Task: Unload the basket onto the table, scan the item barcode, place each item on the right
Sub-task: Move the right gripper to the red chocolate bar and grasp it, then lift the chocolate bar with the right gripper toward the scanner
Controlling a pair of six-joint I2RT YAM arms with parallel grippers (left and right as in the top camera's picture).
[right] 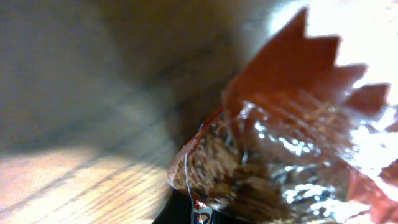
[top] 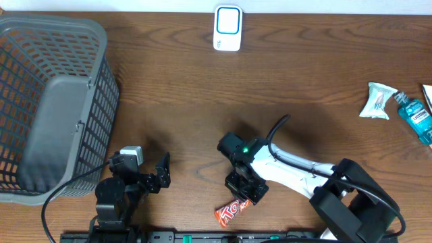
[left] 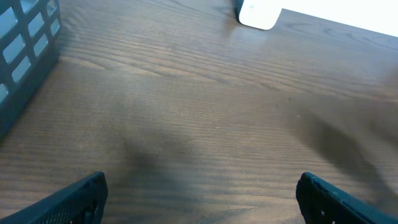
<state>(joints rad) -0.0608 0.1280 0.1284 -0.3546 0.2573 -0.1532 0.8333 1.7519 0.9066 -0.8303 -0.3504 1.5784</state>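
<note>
- Your bar (top: 233, 213), in a red-orange wrapper, lies on the surface (top: 202, 88) at the robot's edge, between the two arm bases.
- Your right jaws are clenched on its upper end. In the right wrist view the crinkled wrapper fills the lower right of the frame.
- Your left jaws stand released, spread wide over bare wood, left of the bar and apart from it.
- The white scanner (top: 228, 28) sits at the far edge, well apart from the bar.
- A grey basket (top: 101, 88) stands at the left. A packet (top: 375, 101) and a blue bottle (top: 415, 116) lie at the far right.
</note>
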